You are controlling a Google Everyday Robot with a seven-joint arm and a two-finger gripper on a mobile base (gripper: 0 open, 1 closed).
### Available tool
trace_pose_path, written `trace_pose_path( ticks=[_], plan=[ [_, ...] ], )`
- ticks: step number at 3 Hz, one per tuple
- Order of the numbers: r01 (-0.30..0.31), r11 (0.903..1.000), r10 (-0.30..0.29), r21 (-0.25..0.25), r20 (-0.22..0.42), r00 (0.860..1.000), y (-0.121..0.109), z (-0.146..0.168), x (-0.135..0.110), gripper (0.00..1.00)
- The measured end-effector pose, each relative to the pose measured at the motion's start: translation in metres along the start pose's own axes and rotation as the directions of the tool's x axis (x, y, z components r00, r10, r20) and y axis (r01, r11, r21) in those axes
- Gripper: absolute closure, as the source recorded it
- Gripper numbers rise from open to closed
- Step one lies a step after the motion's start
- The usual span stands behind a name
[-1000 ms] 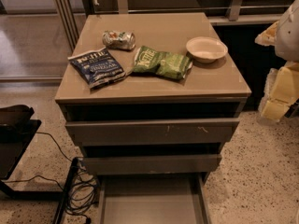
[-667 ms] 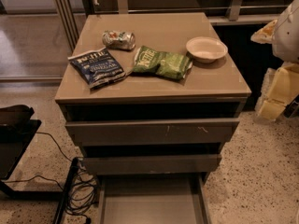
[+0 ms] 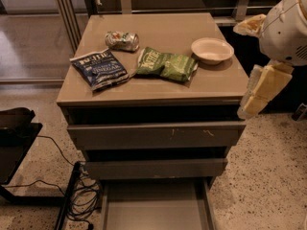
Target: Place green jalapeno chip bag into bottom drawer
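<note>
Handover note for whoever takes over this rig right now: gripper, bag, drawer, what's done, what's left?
Gripper: hanging off the cabinet's right side, apart from the bag.
Green jalapeno chip bag: flat on the cabinet top, between the dark blue chip bag and the white bowl.
Bottom drawer: pulled open, nothing visible inside.
Done: drawer open.
Left: reach the bag, grasp it, place it in the bottom drawer.

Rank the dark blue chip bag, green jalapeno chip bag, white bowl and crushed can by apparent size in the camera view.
1. dark blue chip bag and green jalapeno chip bag: too alike to rank.
2. white bowl.
3. crushed can.
The hand hangs beside the cabinet's right edge.
</note>
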State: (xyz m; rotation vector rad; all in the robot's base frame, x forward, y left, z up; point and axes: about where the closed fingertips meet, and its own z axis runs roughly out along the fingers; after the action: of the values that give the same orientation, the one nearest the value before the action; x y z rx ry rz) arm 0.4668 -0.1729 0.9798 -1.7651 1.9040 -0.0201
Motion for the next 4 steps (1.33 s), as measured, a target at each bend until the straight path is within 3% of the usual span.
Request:
trace_pose_path(
  ticks=[1, 3, 4],
  plan=[
    [0.021, 0.9995, -0.022, 0.022, 0.068, 0.997, -0.029, 0.013, -0.014, 0.0],
    [0.029, 0.9987, -0.033, 0.042, 0.077, 0.997, -0.035, 0.016, -0.021, 0.0],
    [0.037, 0.9979, -0.042, 0.053, 0.09, 0.995, -0.06, 0.042, -0.031, 0.0]
  ],
)
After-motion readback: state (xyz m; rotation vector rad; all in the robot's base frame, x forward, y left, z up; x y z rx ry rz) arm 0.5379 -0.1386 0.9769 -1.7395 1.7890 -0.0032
